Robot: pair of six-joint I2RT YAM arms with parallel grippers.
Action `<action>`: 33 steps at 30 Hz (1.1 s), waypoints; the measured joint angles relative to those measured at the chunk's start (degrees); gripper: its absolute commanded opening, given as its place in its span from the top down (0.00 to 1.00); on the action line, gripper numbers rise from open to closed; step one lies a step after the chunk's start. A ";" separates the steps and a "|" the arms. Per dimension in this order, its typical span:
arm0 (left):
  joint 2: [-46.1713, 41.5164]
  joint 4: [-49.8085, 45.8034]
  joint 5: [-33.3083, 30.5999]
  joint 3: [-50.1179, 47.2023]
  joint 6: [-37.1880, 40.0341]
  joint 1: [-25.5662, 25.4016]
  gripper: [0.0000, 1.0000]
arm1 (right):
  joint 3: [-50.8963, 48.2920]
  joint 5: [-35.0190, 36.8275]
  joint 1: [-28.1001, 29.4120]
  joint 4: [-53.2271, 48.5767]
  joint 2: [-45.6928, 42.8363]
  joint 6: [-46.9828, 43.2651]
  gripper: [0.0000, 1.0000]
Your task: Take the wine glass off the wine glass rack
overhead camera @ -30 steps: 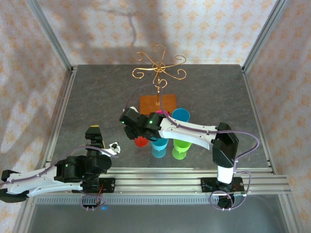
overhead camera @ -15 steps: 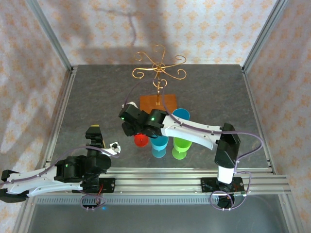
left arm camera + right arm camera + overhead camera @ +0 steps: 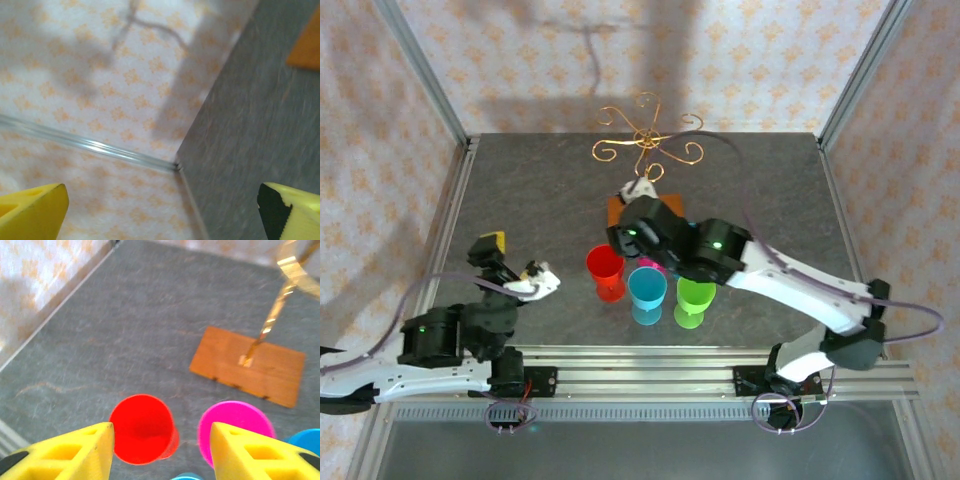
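A sec ago the R claw was low, down at the red wine glass. Now it has let go and gone up and back toward the wine glass rack. Its yellow fingers stand apart w/ nothing between them. In the R wrist view the red glass sits under the claw, upright on the gray table, mouth up.

So the red glass is off the rack and standing by itself. It is at the left end of a row, just beside the blue wine glass, w/ the green wine glass on the other side. The pink wine glass is right behind, near the rack's wood base.

The rack is at the back middle of the table. Its gold curls look bare from the top view, no glass hanging that I can see.

The L arm moved too: it swung up and turned. The L claw is wide open, holds nothing, and looks at the wall and table corner, well apart from the glasses.

My guess: this glass is done, and prob. the whole job is almost over. The R arm just needs to pull away w/o bumping the row.
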 measured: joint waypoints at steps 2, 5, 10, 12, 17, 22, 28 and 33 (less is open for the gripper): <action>0.74 -0.79 1.29 3.02 -5.09 0.72 0.01 | -3.45 2.56 -0.42 -0.24 -5.07 0.46 0.46; 2.10 -1.81 3.48 4.81 -11.61 2.45 0.01 | -8.59 5.86 -1.90 -0.92 -11.76 1.64 0.44; 4.98 -2.36 11.15 7.13 -22.36 9.29 0.00 | -17.75 8.28 -7.89 -1.81 -23.12 3.65 0.40; 5.44 -2.19 14.49 8.15 -25.94 13.16 0.00 | -20.87 8.59 -10.71 -1.81 -27.02 3.85 0.39; 7.43 0.55 25.49 8.61 -34.95 27.30 0.00 | -26.34 7.15 -19.78 -1.57 -30.42 3.80 0.36; 14.16 5.31 42.03 6.45 -44.98 47.76 0.00 | -32.04 2.86 -29.66 0.55 -30.12 2.71 0.34; 20.41 12.63 56.11 -0.07 -55.32 64.63 0.00 | -38.42 -3.02 -42.29 7.26 -29.86 0.02 0.31; 27.39 18.51 56.15 -0.22 -57.40 66.69 0.00 | -45.77 -2.91 -49.22 16.63 -28.41 -2.75 0.30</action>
